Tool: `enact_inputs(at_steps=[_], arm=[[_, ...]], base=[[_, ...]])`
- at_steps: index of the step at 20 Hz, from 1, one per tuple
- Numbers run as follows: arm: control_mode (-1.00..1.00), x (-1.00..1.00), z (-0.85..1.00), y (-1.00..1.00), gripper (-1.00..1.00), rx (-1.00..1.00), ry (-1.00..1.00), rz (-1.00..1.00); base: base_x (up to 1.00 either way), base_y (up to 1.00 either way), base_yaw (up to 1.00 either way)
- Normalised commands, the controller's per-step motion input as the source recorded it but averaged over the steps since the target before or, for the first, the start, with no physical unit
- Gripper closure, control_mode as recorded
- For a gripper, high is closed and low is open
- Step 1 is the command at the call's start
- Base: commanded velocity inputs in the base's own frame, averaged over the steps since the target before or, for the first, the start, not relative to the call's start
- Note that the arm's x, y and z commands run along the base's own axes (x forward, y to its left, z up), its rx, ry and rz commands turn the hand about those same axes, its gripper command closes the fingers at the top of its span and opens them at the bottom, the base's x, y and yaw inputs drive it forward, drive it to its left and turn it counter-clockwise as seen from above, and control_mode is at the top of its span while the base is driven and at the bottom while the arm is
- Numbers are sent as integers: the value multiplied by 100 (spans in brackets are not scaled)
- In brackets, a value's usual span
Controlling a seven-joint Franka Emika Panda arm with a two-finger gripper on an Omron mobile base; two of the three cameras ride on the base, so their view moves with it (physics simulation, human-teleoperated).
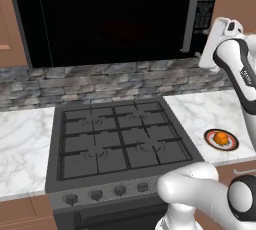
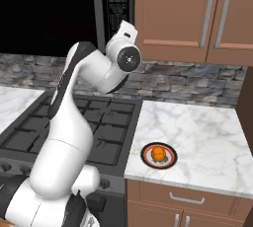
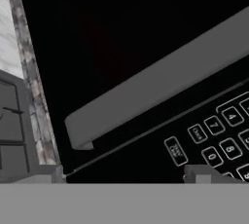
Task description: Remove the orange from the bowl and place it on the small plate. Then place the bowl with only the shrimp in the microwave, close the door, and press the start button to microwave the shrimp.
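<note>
One orange (image 1: 220, 137) sits on the small plate (image 1: 231, 145) well below the raised hand in the left base view; the right base view shows the arm folded up beside the microwave (image 2: 59, 9); the hand view finds the gripper (image 3: 124, 175), jaws spread and empty, facing the shut door (image 3: 126, 52) with the rigid keypad (image 3: 219, 138) just right, likely needing only a light fingertip press.

The left base view is looking forward and down from behind the arm's left side, taking in the stove (image 1: 117, 139), the microwave (image 1: 110, 16) above it and the counter (image 1: 210, 111). The right base view is facing the same stove (image 2: 74, 127) and counter (image 2: 197, 132) from the arm's right side, also catching the upper cabinets (image 2: 197, 14). Both are sharing the small plate (image 1: 221, 139) (image 2: 158, 155). The hand view is sitting very close to the microwave door (image 3: 121, 38), rolled, facing its handle (image 3: 160, 84) and keypad (image 3: 219, 135).
</note>
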Motion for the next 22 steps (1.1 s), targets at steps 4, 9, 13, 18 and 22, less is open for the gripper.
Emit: enact_inputs(at_steps=[4, 9, 13, 18, 22], arm=[[-100, 29, -6, -3, -100, 0, 0, 0], [-100, 26, -3, -5, -100, 0, 0, 0], [-100, 22, -11, -4, -100, 0, 0, 0], [-100, 22, -18, -3, -100, 0, 0, 0], [-100, 22, -20, -1, -100, 0, 0, 0]], base=[[0, 0, 0], [0, 0, 0], [0, 0, 0], [0, 0, 0], [0, 0, 0]])
